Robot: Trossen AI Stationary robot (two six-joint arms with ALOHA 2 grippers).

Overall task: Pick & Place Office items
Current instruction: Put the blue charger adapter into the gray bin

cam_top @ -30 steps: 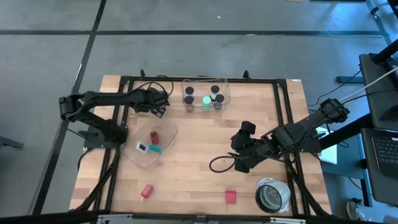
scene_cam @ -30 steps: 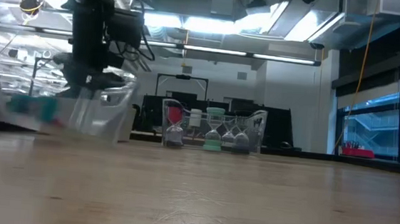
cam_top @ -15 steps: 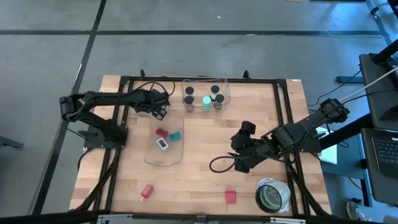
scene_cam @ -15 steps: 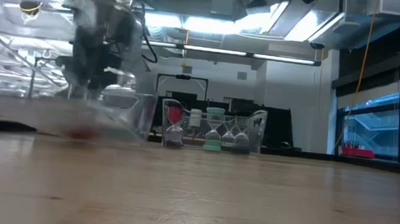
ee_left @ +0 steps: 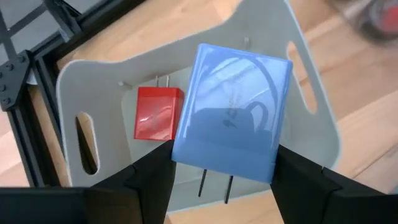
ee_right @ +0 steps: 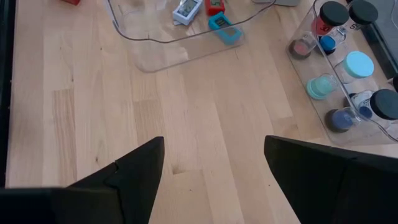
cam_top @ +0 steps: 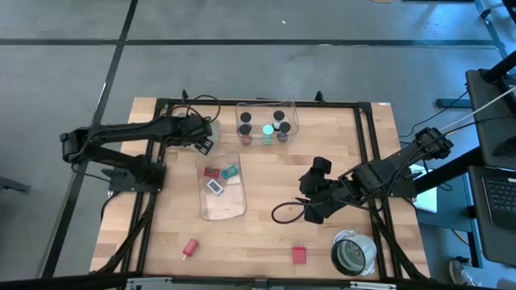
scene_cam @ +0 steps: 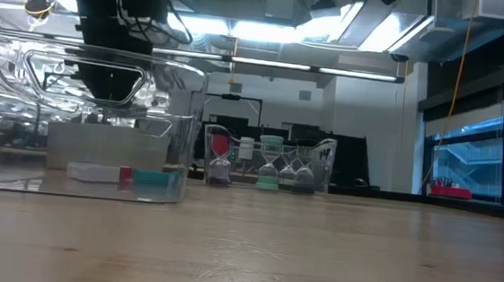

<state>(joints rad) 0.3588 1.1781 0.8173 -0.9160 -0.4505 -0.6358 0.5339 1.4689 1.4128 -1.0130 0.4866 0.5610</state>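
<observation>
My left gripper hovers at the far left of the table, shut on a blue block with two metal prongs. Just nearer than it, a clear bin stands flat on the wood and holds a red block, a teal block and a white tag. The left wrist view shows a red block in another, grey-white bin. A second clear bin at the far edge holds small capped cylinders and a cyan disc. My right gripper is open over bare wood right of centre. My left gripper pinches the blue block between its two fingers, which sit on its two opposite sides at the pronged end. The fingers slant down from the far left. The block is lifted clear, with its prongs pointing back toward the wrist.
Two red pieces lie near the table's near edge, beside a large grey-white roll. A black cable loop lies next to my right gripper. A black frame rims the table. Bare wood shows in the middle.
The clear bin with the red, teal and white pieces has slid from the left toward the table's middle. It has turned about and settled flat, and the pieces inside have shifted. No gripper held it. My left arm's rear links swung toward the left edge, while its gripper rose a little.
</observation>
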